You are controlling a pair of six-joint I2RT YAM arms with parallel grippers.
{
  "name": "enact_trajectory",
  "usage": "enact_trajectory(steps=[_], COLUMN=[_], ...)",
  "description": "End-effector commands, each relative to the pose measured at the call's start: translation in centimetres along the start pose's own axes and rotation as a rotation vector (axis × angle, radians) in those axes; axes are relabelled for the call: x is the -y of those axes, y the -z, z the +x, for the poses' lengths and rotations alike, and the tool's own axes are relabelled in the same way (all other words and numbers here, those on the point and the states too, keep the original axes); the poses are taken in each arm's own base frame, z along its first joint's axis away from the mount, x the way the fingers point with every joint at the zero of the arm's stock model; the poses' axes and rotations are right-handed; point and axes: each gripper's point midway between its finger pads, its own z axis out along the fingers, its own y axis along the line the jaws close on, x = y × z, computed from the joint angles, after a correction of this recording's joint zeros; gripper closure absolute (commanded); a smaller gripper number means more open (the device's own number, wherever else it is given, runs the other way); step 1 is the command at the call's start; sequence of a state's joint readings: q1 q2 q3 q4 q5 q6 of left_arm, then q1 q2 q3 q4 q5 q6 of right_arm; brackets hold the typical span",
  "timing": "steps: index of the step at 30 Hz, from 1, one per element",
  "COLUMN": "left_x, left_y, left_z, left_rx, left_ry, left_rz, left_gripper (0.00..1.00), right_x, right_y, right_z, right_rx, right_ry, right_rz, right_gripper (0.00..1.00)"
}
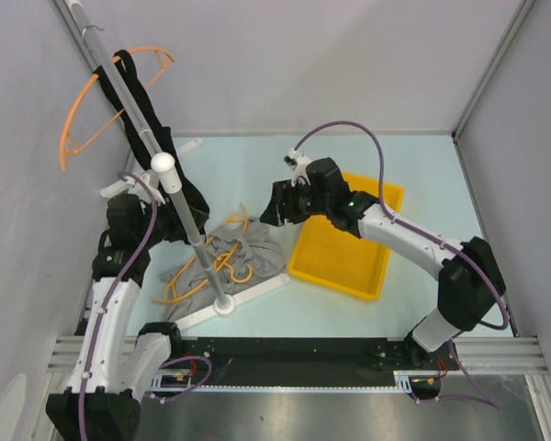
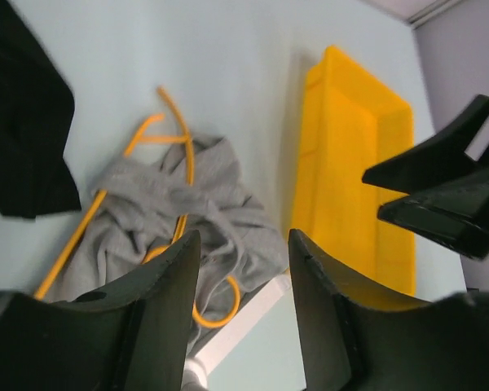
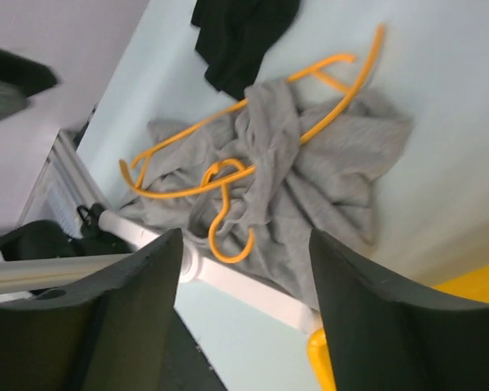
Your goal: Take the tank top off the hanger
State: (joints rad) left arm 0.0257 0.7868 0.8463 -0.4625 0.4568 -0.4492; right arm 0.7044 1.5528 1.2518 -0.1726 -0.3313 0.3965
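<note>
A grey tank top (image 1: 250, 246) lies crumpled on the table, tangled with an orange hanger (image 1: 222, 264) whose hook and arms lie over and through the cloth. Both show in the left wrist view, the top (image 2: 167, 204) and the hanger (image 2: 183, 151), and in the right wrist view, the top (image 3: 326, 183) and the hanger (image 3: 228, 220). My right gripper (image 1: 270, 213) is open and empty, above the top's right edge (image 3: 244, 244). My left gripper (image 1: 185, 225) is open and empty, left of the top (image 2: 244, 244).
A white clothes rack stands at the left, its pole (image 1: 151, 152) rising from a base (image 1: 243, 296) next to the top. A black garment (image 1: 151, 101) hangs there on a second orange hanger (image 1: 81, 124). A yellow tray (image 1: 335, 253) sits to the right.
</note>
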Motion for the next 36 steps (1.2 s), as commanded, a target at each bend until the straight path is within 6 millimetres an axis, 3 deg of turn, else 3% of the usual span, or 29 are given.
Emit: enact_trajectory(steps=[1, 2, 3, 4, 5, 6, 7, 8, 9, 13, 18, 25, 26, 32, 35, 36], left_x=[-3.0, -2.8, -2.7, -2.6, -2.8, -2.9, -3.0, -3.0, -3.0, -2.6, -2.3, -2.1, -2.1, -2.0, -1.6, -1.4], left_y=[-0.9, -1.0, -0.9, -0.8, -0.8, -0.8, -0.8, -0.9, -1.0, -1.1, -0.5, -0.3, -0.3, 0.0, -0.1, -0.2], left_z=[4.2, 3.8, 3.6, 3.4, 3.2, 3.1, 3.2, 3.3, 3.5, 3.7, 3.0, 2.9, 2.9, 2.8, 3.2, 3.1], left_rx=[-0.103, -0.074, -0.059, -0.042, -0.030, -0.026, -0.029, -0.036, -0.042, -0.051, -0.027, -0.020, -0.020, -0.018, -0.036, -0.035], left_ry=[0.157, 0.152, 0.159, 0.152, 0.150, 0.147, 0.147, 0.154, 0.161, 0.165, 0.127, 0.109, 0.104, 0.076, 0.078, 0.072], left_rz=[-0.106, -0.089, -0.087, -0.085, -0.099, -0.104, -0.108, -0.104, -0.101, -0.078, -0.075, -0.065, -0.065, -0.067, -0.038, -0.019], left_gripper=[0.48, 0.48, 0.48, 0.48, 0.48, 0.48, 0.48, 0.49, 0.50, 0.50, 0.50, 0.50, 0.49, 0.47, 0.45, 0.44], right_x=[-2.6, -4.0, -5.2, -4.9, -5.9, -6.0, -5.2, -6.6, -6.0, -5.9, -3.9, -2.9, -3.3, -3.7, -5.2, -5.6], right_y=[-2.7, -3.3, -3.7, -4.3, -4.5, -5.1, -5.2, -5.5, -5.9, -7.0, -7.1, -9.3, -9.5, -10.4, -10.3, -10.2], right_z=[3.4, 5.2, 5.4, 7.5, 8.7, 8.4, 10.3, 10.5, 10.8, 13.0, 15.0, 16.6, 16.0, 14.9, 13.8, 13.5], right_rx=[-0.085, -0.107, -0.075, -0.099, -0.110, -0.053, -0.057, -0.030, 0.008, 0.033, 0.075, 0.042, 0.057, 0.068, 0.059, 0.060], right_ry=[-0.165, -0.215, -0.218, -0.298, -0.332, -0.360, -0.405, -0.465, -0.498, -0.554, -0.647, -0.696, -0.697, -0.673, -0.685, -0.689], right_rz=[-0.097, -0.101, -0.131, -0.108, -0.113, -0.106, -0.074, -0.097, -0.063, -0.021, 0.052, 0.038, 0.013, -0.017, -0.096, -0.115], right_gripper=[0.34, 0.34, 0.34, 0.32, 0.32, 0.36, 0.41, 0.49, 0.56, 0.54, 0.53, 0.54, 0.55, 0.74, 0.88, 1.00])
